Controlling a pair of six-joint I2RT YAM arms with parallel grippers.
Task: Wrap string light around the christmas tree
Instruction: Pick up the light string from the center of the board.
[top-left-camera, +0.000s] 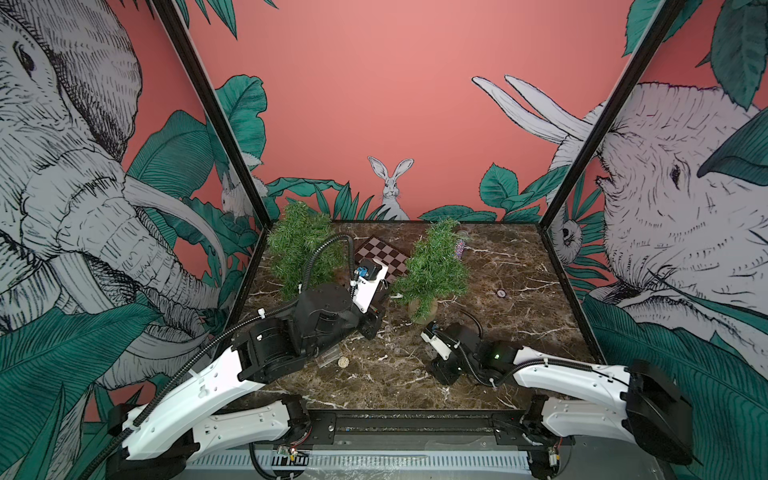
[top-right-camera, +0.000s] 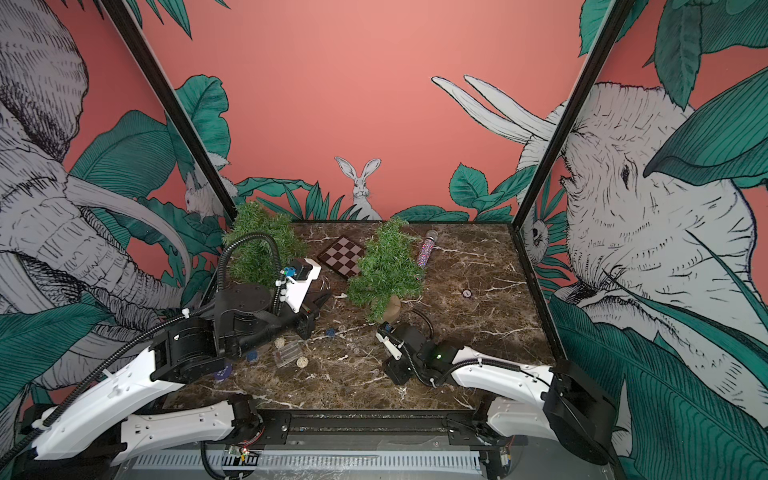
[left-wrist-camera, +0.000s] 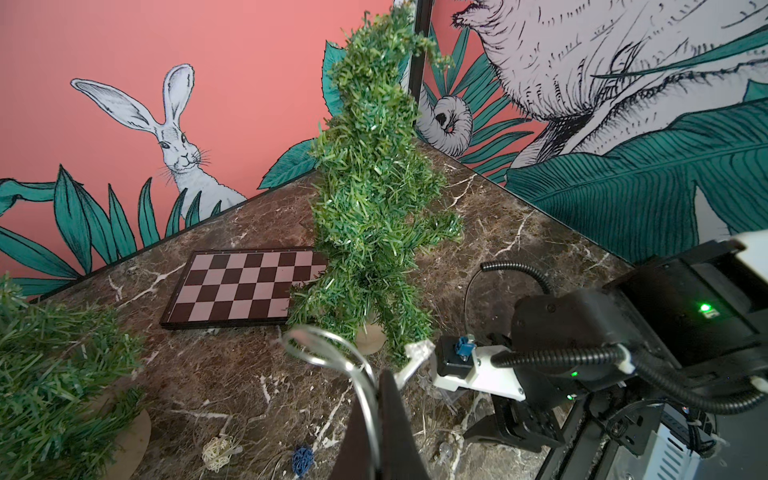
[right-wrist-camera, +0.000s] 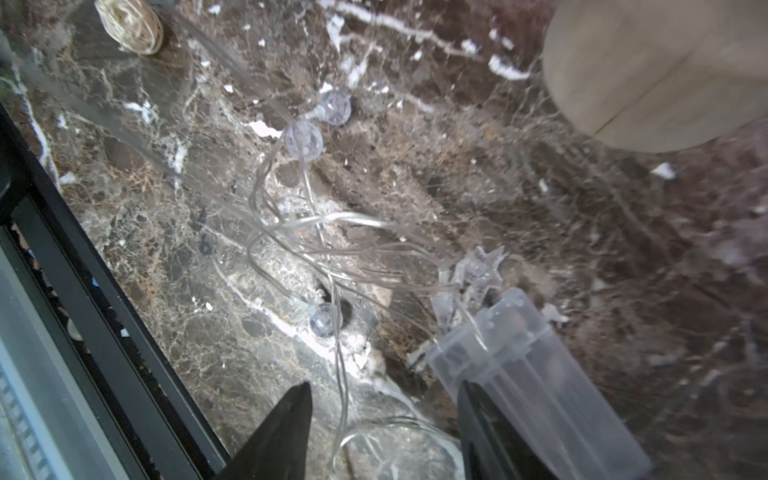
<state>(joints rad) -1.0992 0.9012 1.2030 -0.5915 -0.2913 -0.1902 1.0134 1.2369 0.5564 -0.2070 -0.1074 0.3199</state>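
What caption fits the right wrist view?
Open right hand over tangled string light and its clear battery box on marble table.

battery case (right-wrist-camera: 511, 345) cut off by edge; tree base (right-wrist-camera: 656, 70) blurred

In a top view the chessboard (top-right-camera: 341, 261) lies on the desk (top-right-camera: 478, 332) between the left tree (top-right-camera: 257, 245) and the middle tree (top-right-camera: 386, 266)

A checkered board (top-right-camera: 341, 262) lies flat at the back of the brown marble desk (top-right-camera: 478, 332). To the right of it lies a glittery microphone (top-right-camera: 427, 248), and a small round token (top-right-camera: 466, 293) is well apart. Near the front left, two pale wicker balls (top-right-camera: 279, 342) (top-right-camera: 302, 362) lie just beside a clear plastic case (top-right-camera: 288, 353).
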